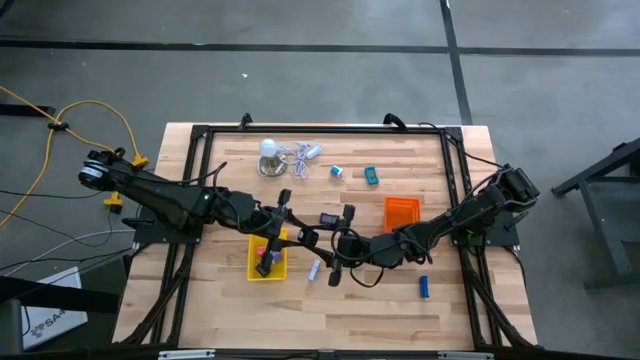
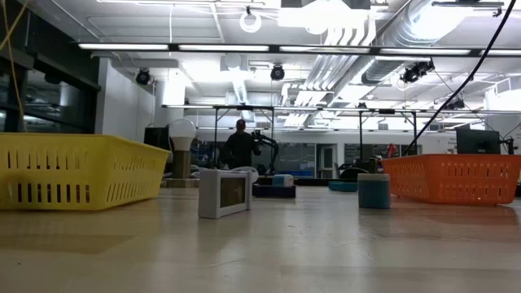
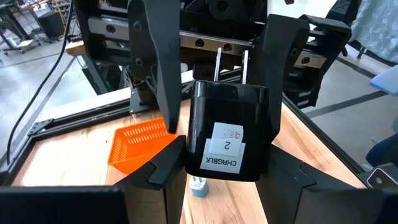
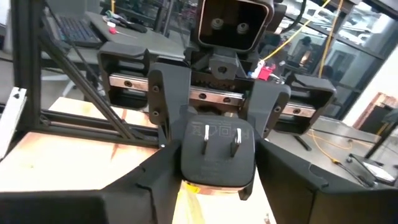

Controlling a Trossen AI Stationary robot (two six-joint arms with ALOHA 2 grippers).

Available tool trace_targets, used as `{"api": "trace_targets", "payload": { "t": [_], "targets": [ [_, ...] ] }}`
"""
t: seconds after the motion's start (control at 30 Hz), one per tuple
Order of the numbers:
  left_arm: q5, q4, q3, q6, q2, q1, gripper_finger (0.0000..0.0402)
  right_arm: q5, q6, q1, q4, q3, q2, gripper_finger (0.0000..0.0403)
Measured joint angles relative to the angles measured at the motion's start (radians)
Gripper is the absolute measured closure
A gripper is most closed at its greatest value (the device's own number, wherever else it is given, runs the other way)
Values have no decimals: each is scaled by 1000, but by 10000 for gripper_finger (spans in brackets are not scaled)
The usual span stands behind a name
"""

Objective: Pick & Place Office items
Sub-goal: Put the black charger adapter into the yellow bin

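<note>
A black charger block [image 3: 227,130] with a white label and two metal prongs [image 4: 217,138] hangs in the air between my two grippers, above the table's middle [image 1: 322,238]. My left gripper [image 3: 227,168] is shut on its labelled end. My right gripper [image 4: 217,162] faces it, open, with its fingers [image 3: 155,68] close on either side of the prong end. Small office items lie on the table: a blue one [image 1: 424,287], a teal one [image 1: 371,176], a small roll [image 1: 336,172] and a white one [image 1: 314,271]. My left gripper pinches the charger block by the two sides of its labelled end [image 3: 194,155], one finger on each side. The fingers come about level from the table's left and lie along the block. The block is lifted clear of the table, its prongs pointing at my right gripper.
A yellow tray [image 1: 252,262] with a few items in it sits just near-left of the grippers. An orange tray [image 1: 401,212] lies to their right. A white dome-shaped object with a pale cord [image 1: 268,150] rests at the far left. A black frame [image 1: 320,128] rings the table.
</note>
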Motion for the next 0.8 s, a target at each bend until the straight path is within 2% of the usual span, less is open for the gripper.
{"api": "trace_targets", "payload": {
  "t": [0.43,0.67,0.8],
  "targets": [
    [-28,-11,0,-41,0,-1,255,45,-37,13,-1,0,0,165],
    [-57,-50,0,-72,-7,0,254,135,-85,46,-5,0,-1,156],
    [-72,-129,0,-111,-36,0,254,145,-86,75,-3,-1,-7,156]
  ]
}}
